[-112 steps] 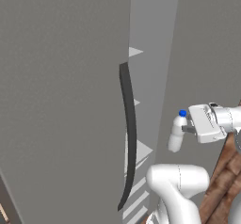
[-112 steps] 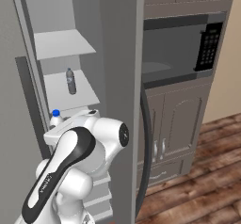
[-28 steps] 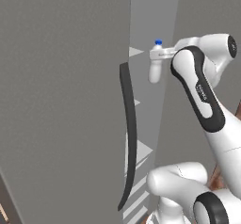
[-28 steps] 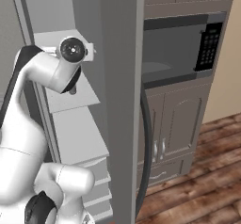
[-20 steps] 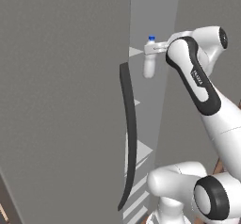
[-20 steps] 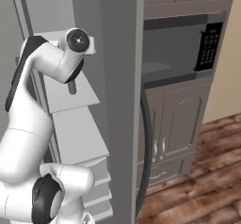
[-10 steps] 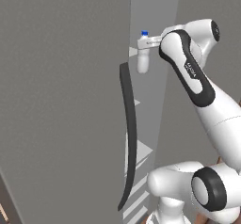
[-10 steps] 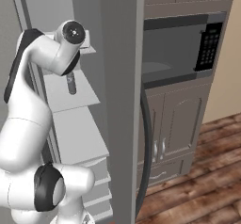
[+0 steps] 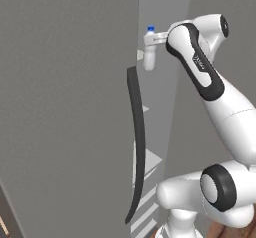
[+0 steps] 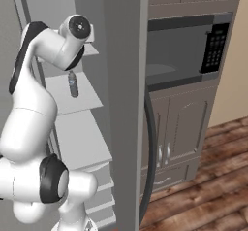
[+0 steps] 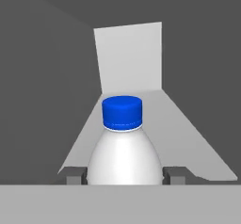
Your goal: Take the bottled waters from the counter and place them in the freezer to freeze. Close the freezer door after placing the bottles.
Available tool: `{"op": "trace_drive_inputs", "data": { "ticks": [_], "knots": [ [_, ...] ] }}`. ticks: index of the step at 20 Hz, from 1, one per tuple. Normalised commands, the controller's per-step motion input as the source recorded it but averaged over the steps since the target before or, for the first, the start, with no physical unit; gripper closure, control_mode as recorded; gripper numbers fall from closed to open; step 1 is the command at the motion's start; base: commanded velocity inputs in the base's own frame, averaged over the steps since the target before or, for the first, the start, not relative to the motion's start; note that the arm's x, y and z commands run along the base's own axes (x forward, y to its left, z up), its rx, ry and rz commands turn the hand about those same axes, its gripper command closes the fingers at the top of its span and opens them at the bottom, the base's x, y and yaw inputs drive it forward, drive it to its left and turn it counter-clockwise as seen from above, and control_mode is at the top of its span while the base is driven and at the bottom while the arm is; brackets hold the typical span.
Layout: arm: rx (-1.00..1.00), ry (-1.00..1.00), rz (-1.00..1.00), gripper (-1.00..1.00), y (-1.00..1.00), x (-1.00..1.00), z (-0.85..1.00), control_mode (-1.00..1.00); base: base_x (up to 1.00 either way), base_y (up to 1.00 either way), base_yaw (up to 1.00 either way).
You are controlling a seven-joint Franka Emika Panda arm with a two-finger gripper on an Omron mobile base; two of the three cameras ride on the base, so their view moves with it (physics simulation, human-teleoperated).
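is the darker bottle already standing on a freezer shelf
Yes, in the right base view the darker bottle stands upright on a pale shelf inside the freezer.

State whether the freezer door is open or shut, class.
Open: the freezer door is swung out, exposing pale shelves inside.

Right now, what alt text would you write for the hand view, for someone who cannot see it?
A whitish water bottle with a blue cap stands upright, clamped in the gripper. Beyond it a pale freezer shelf runs back between dark grey walls.
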Motion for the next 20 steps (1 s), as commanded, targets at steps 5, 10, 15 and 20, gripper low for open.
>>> {"op": "trace_drive_inputs", "data": {
  "ticks": [5, 10, 15, 20],
  "knots": [
    [-0.01, -0.01, 0.12, 1.0, 0.0, 0.37, 0.14, -1.0, 0.0, 0.0, 0.0],
    [-0.07, 0.06, 0.1, 1.0, 0.11, 0.41, 0.13, -1.0, 0.0, 0.0, 0.0],
    [-0.11, 0.04, 0.01, 1.0, 0.07, 0.39, 0.03, -1.0, 0.0, 0.0, 0.0],
    [-0.02, 0.0, 0.0, 1.0, 0.08, 0.37, 0.0, -1.0, 0.0, 0.0, 0.0]
  ]
}}
